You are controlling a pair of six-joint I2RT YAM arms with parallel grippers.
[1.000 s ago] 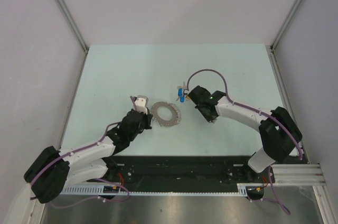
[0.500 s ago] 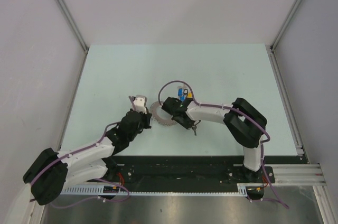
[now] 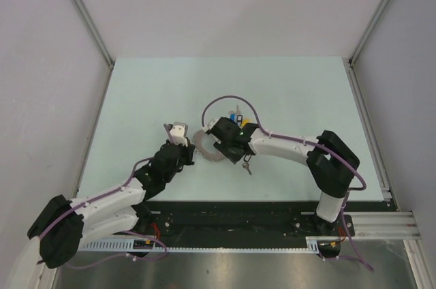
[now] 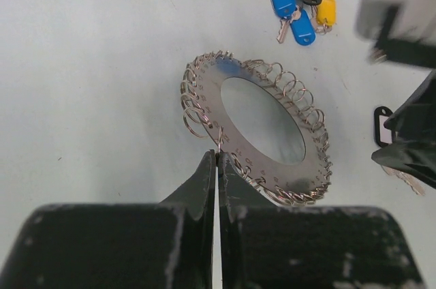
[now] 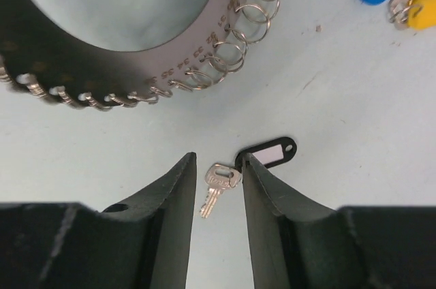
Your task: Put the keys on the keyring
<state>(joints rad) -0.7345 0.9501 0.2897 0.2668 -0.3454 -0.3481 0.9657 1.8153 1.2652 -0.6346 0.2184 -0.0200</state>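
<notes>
The keyring (image 4: 262,135) is a silvery disc rimmed with small wire loops, tilted up off the table; it also shows as the keyring (image 3: 208,149). My left gripper (image 4: 219,155) is shut on one wire loop at its near rim. A silver key (image 5: 216,187) with a black-rimmed tag (image 5: 269,153) lies on the table between the fingers of my right gripper (image 5: 219,163), which is open and just beside the ring. That key (image 3: 246,164) sits right of the ring. The other keys (image 4: 298,9), with blue and yellow heads, lie beyond the ring.
The pale green table (image 3: 150,98) is walled on three sides by grey panels. The right arm (image 3: 293,146) arches across the middle right, its purple cable looping above the key cluster (image 3: 238,120). The left arm (image 3: 116,197) reaches in from the near left.
My right arm swung left from the key cluster to the keyring's near right side, carrying the black-tagged key. Its jaws have opened and that key now lies on the table. The left gripper barely moved.
</notes>
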